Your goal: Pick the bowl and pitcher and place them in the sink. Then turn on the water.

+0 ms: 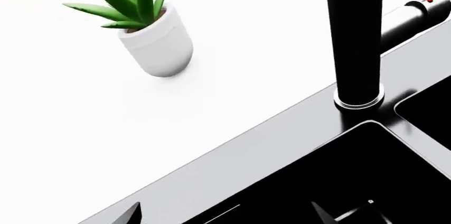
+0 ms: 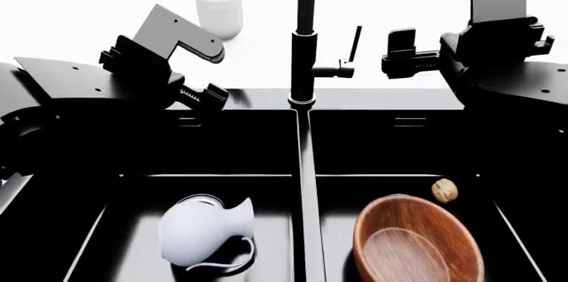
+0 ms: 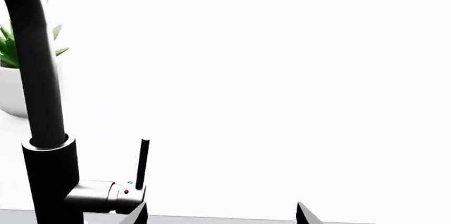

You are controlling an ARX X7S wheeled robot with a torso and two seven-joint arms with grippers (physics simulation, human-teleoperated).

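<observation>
**Bowl and pitcher lie in the sink as both arms hang near the faucet**

Bowl [image 2: 417,241] and pitcher [image 2: 206,227] both sit inside the black double-basin sink [image 2: 306,162] in the head view. The reddish-brown wooden bowl lies tilted in the right basin, its flat inner bottom facing up and toward the camera; a small tan nut [image 2: 445,190] rests just beside its far rim. The white pitcher lies on its side in the left basin, flared mouth toward the centre divider, thin looped handle on the basin floor.

The tall black faucet [image 2: 304,56] rises from the back rim at the divider, its thin side lever [image 2: 355,44] standing upright on the right (small red and blue marks show on the lever's base in the right wrist view). No water is visible.

The left gripper [image 2: 206,98] hangs above the back of the left basin, holding nothing — the left wrist view shows its two fingertips [image 1: 130,214] set well apart over the steel rim and basin. The right gripper [image 2: 401,52] hovers just to the right of the lever, not touching it; its fingertips [image 3: 304,214] also stand wide apart and empty, the lever near the left one.

A white pot with a green plant [image 2: 217,4] stands on the white counter [image 1: 84,129] behind the left basin.
</observation>
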